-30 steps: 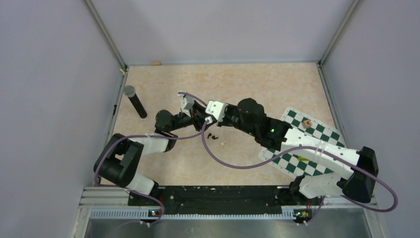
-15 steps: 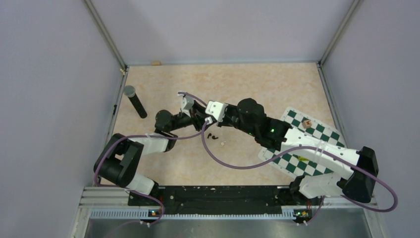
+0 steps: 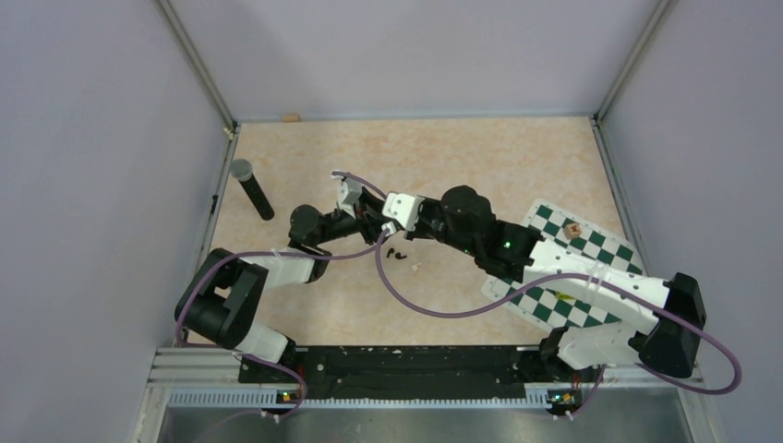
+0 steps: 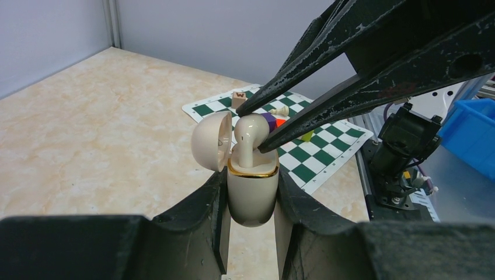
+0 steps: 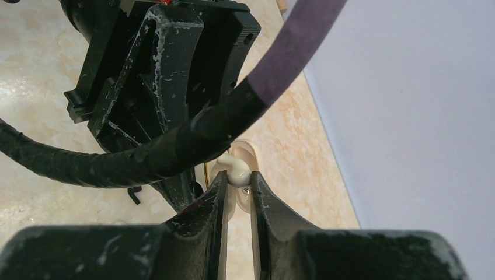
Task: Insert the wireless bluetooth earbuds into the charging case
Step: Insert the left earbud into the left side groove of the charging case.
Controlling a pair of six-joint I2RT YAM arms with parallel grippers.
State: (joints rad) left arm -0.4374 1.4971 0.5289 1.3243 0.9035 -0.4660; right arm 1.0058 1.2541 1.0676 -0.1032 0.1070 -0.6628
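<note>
The charging case (image 4: 252,195) is cream with a gold rim, not black. It stands upright between the fingers of my left gripper (image 4: 251,186), which is shut on it, with its round lid (image 4: 211,141) flipped open to the left. A cream earbud (image 4: 250,137) sits stem-down in the case opening, its head above the rim. My right gripper (image 4: 251,129) is shut on that head, as the right wrist view shows at the earbud (image 5: 237,172) and the right gripper (image 5: 238,178). In the top view both grippers (image 3: 380,223) meet mid-table and hide the case.
Two small black bits (image 3: 399,251) and a tiny pale piece (image 3: 416,266) lie on the table just in front of the grippers. A green chequered mat (image 3: 563,268) with small pieces lies at the right. A black cylinder with a grey top (image 3: 252,189) lies at the left.
The right arm has barely moved. Both grippers keep their holds.
</note>
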